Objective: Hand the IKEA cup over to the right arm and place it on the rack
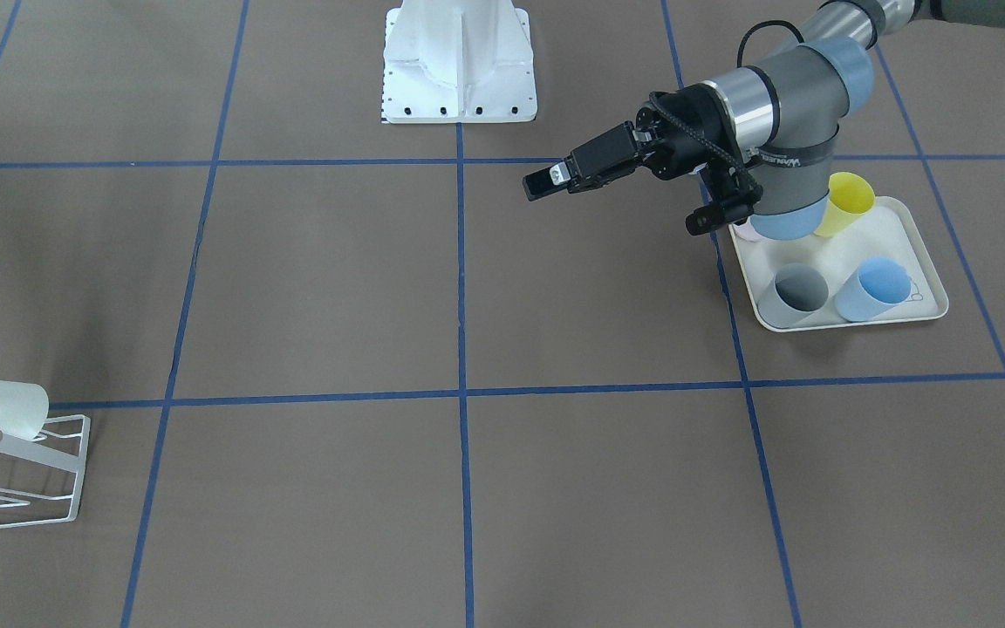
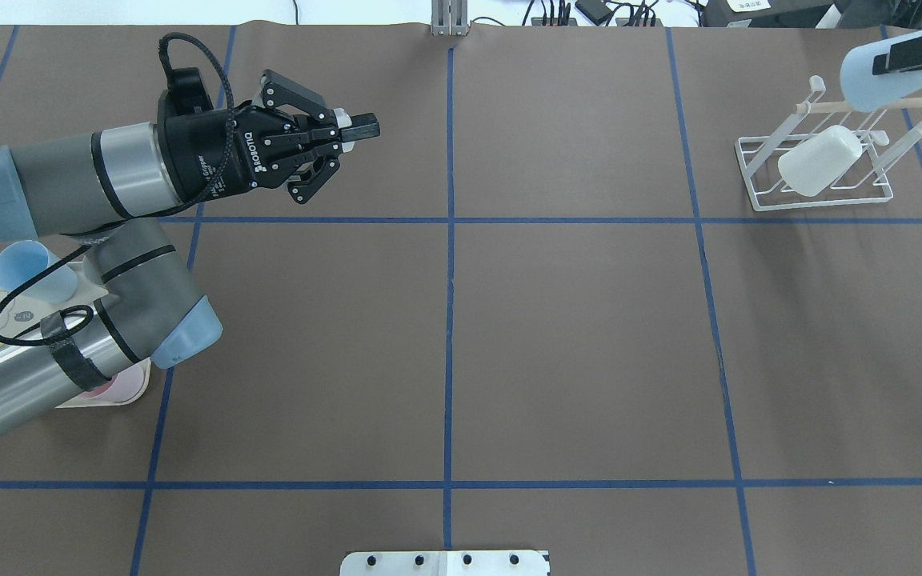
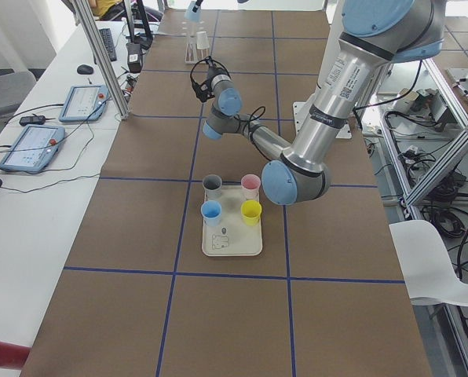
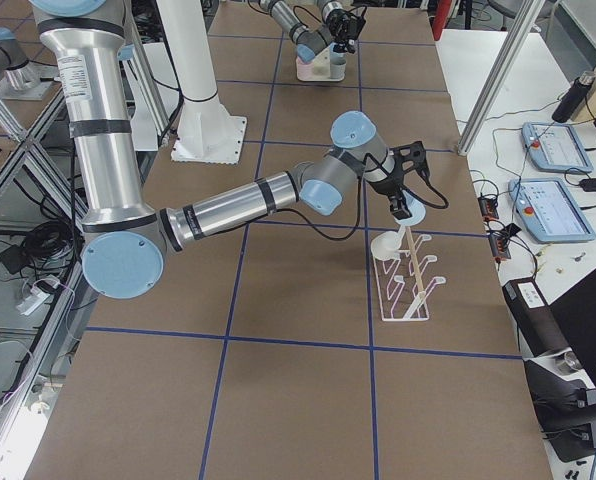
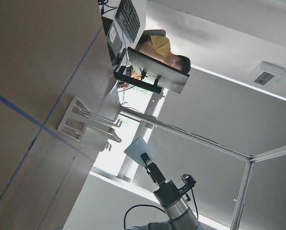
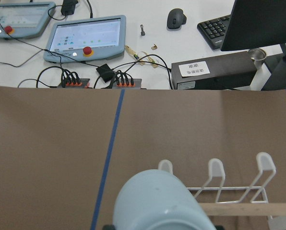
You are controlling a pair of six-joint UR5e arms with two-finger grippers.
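Blue cup (image 2: 861,80) pinched in right claw (image 2: 897,60), claw edge-cropped, by rack (image 2: 909,102)

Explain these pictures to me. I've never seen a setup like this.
Two robot arms stand at a brown table marked with blue tape. Four fixed cameras look from above, the front and each end; two more ride on the wrists. The right gripper holds a pale blue cup at the top of the white wire rack, where a white cup already hangs. The left gripper is shut and empty. Beside its arm, a cream tray carries a grey cup, blue cup, yellow cup and pink cup.
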